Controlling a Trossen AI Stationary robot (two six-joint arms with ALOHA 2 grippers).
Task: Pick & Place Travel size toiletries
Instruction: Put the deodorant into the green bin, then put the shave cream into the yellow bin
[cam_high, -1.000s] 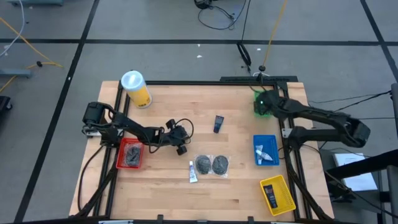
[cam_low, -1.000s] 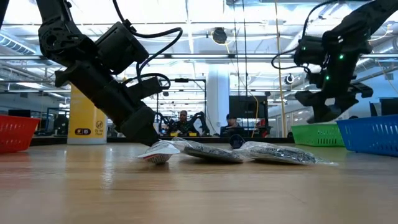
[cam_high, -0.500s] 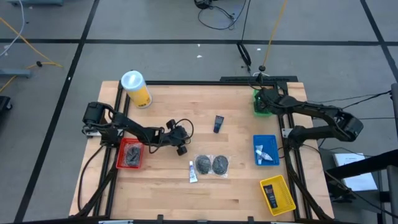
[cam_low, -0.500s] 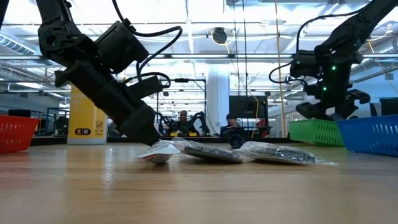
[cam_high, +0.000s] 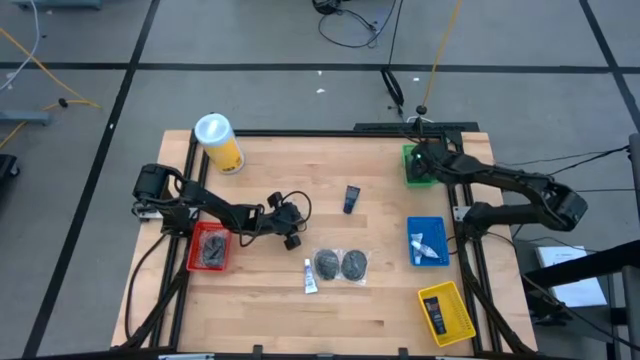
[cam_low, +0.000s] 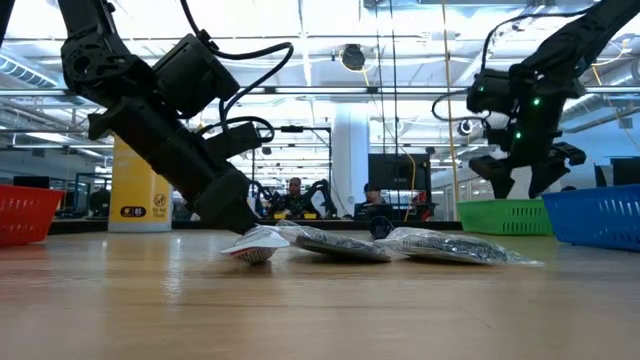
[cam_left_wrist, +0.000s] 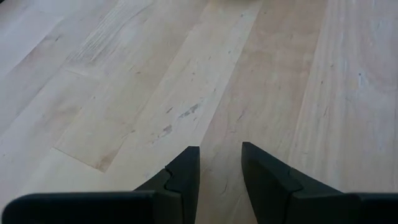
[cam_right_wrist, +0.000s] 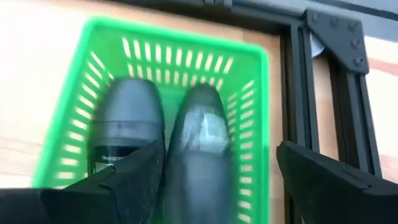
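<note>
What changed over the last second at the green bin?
The right pincer spread open over the green bin, letting go of a dark bottle that now lies beside another dark bottle inside. The left pincer stayed low over the bare table, and the grey packets and tube did not move.

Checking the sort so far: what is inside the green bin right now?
The green bin holds two dark bottles side by side, under the right gripper with open jaws. The bin floor beneath them is partly visible.
</note>
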